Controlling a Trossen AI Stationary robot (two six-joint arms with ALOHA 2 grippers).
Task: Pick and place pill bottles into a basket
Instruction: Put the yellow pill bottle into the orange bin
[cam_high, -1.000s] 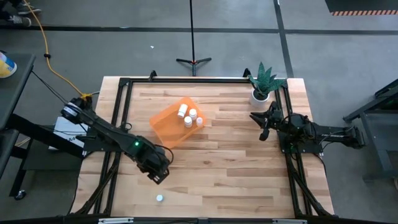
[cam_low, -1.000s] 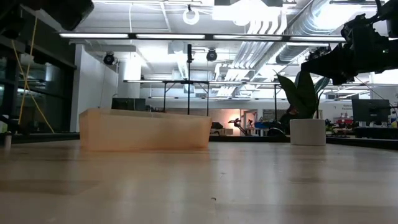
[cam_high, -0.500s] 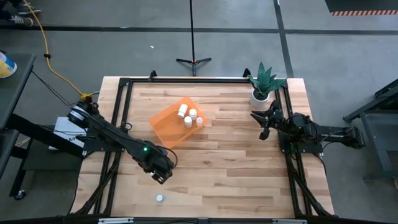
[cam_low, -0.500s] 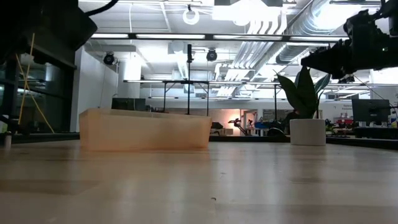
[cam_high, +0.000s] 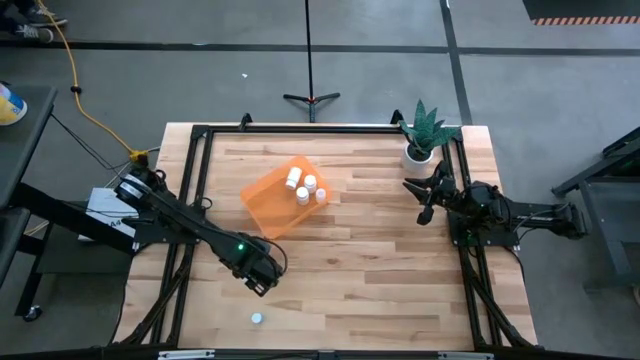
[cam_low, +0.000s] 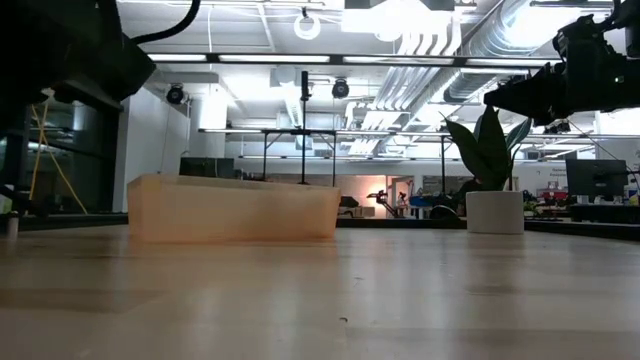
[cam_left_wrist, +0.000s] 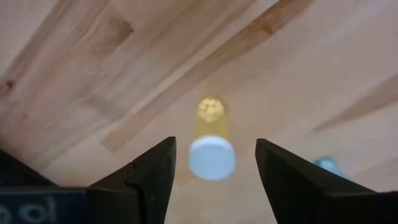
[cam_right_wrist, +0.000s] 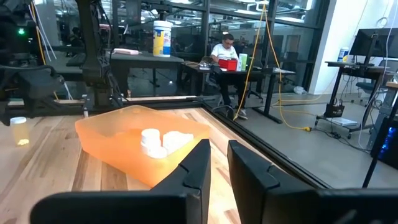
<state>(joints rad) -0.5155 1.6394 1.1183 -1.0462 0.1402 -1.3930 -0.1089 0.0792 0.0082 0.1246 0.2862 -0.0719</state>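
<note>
Wooden planks make up the table top (cam_high: 380, 260), and a grey floor lies all around it. On the left side, the left arm reaches out over the near part of the table. The left gripper (cam_high: 260, 282) hangs above the wood with its jaws wide apart. In the left wrist view, one pill bottle (cam_left_wrist: 212, 149) with a white cap stands on the wood in line with the gap between the two dark fingers (cam_left_wrist: 149, 177). From above, this lone bottle (cam_high: 257, 319) sits near the front edge of the table, close to the left gripper but not touching it.

Past that, toward the middle and back of the table, sits the orange basket (cam_high: 268, 200). It is turned at a slant. Four pill bottles (cam_high: 305, 187) are close together in the corner of the basket nearest the plant.

On the right side, a small green plant (cam_high: 422, 128) in a white pot stands near the back corner. The right gripper (cam_high: 424, 197) waits just in front of the plant, above the table, with its jaws only a little apart and holding nothing.
</note>
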